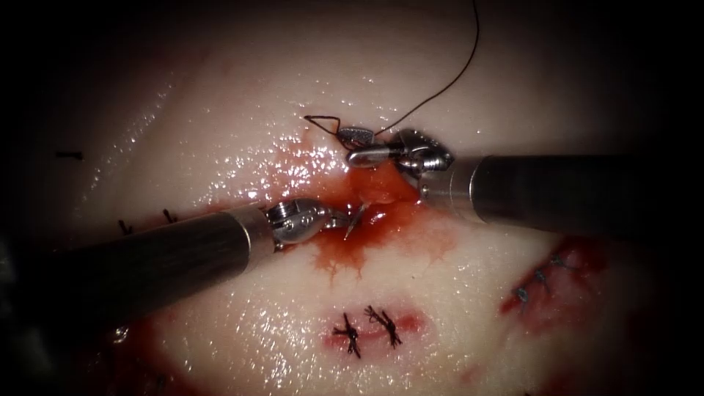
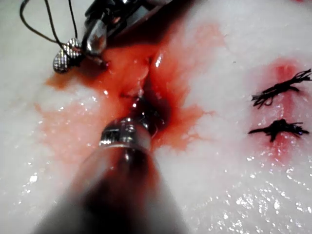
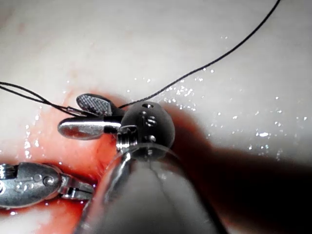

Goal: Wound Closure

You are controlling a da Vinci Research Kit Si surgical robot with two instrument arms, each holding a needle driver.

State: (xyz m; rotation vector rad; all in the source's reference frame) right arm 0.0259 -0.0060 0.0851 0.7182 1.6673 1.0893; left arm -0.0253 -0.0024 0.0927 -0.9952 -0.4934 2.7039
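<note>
Thread (image 1: 455, 70) runs between the parted jaws of our right tool (image 1: 357, 145), not clamped, above the cut (image 1: 370, 192). Our left tool (image 1: 345, 218) sits in the cut's red fluid (image 1: 345, 253); we cannot tell its jaws or find the needle

Pale, glossy tissue (image 1: 242, 110) is stained with red fluid (image 1: 352, 253); the thread (image 1: 455, 77) is dark, and old stitches (image 1: 367, 330) are black.
</note>
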